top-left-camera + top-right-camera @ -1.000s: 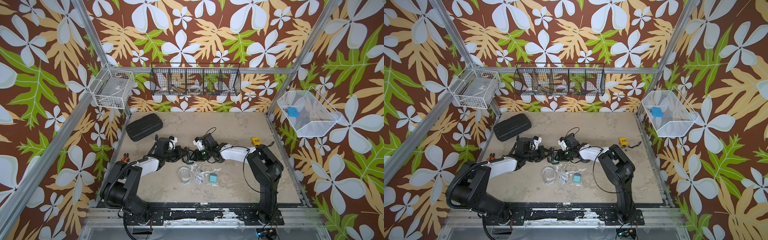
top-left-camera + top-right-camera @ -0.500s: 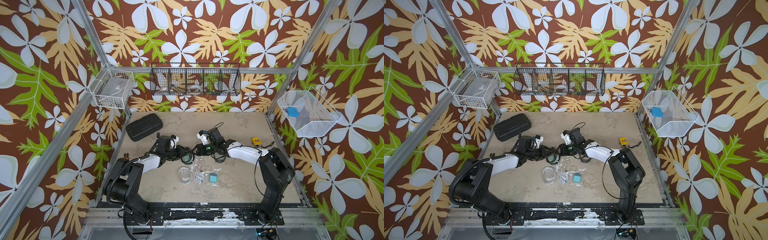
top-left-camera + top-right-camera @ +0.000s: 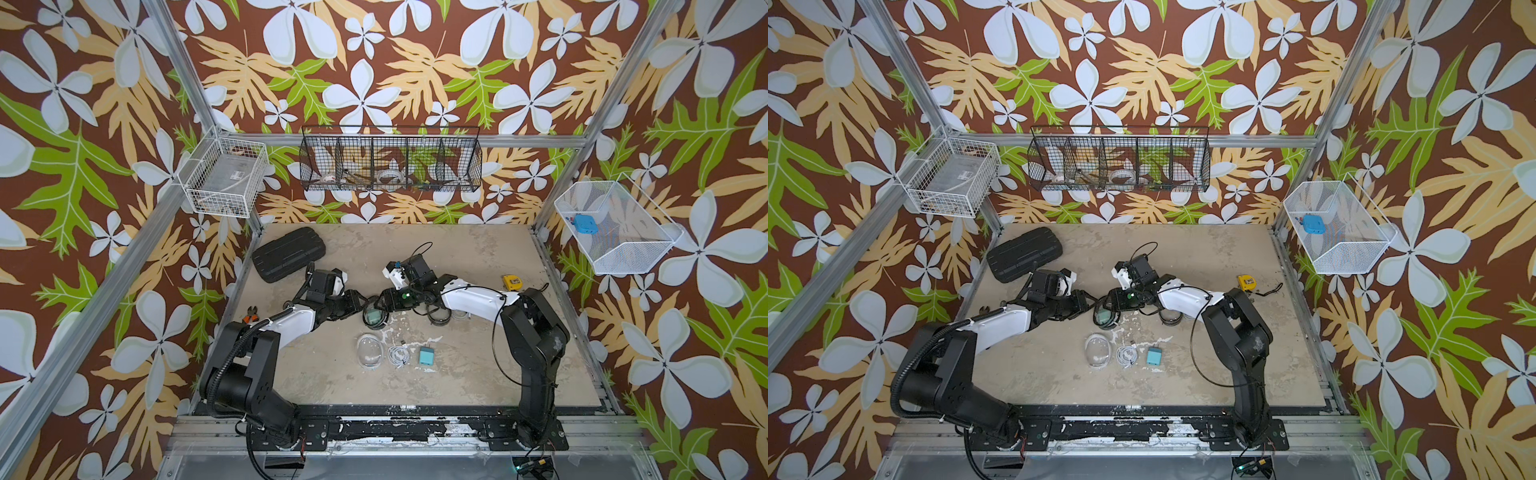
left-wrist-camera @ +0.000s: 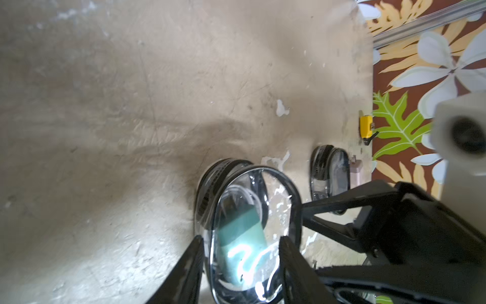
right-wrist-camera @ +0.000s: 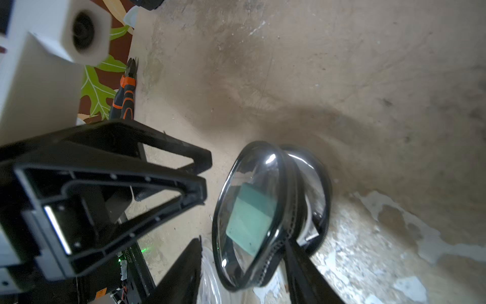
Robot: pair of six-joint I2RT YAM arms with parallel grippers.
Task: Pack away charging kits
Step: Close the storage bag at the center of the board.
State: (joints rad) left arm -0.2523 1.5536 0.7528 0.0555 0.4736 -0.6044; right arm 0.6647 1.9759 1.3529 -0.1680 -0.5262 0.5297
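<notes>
Down at the front of the table (image 3: 332, 382) one kit lies loose in a row: clear-rimmed pouch (image 3: 369, 351), coiled white cable (image 3: 397, 356), teal plug block (image 3: 427, 356). Each is just beside the next, and no gripper is touching any of them.

Up a step, and the two grippers meet nose to nose at the black-rimmed pouch (image 3: 375, 318). It sits mid-table, lying flat, with the mint green plug block (image 5: 249, 223) showing through the clear face. The left gripper (image 4: 240, 238) stands part open, a finger either side of the pouch. Glare washes out the near end, so contact there cannot be told. The right gripper (image 5: 243, 239) is part open too, one finger (image 5: 302, 271) against the rim and the other clear of it, nothing clamped. A second black rim sits behind the first; zipped or not, impossible to say.

Beside it, the right arm (image 3: 473, 297) half covers the second black-rimmed pouch (image 3: 439, 319). The dusty pink plug block (image 4: 355, 171) is only a sliver behind that pouch in the left wrist view.

Further back are the pliers (image 3: 250, 319), cut off by the left arm (image 3: 291, 322), then the yellow tape measure (image 3: 511, 281) and the black ribbed case (image 3: 289, 253). On the far wall, the black wire basket (image 3: 390, 160) holds things too small to make out.
</notes>
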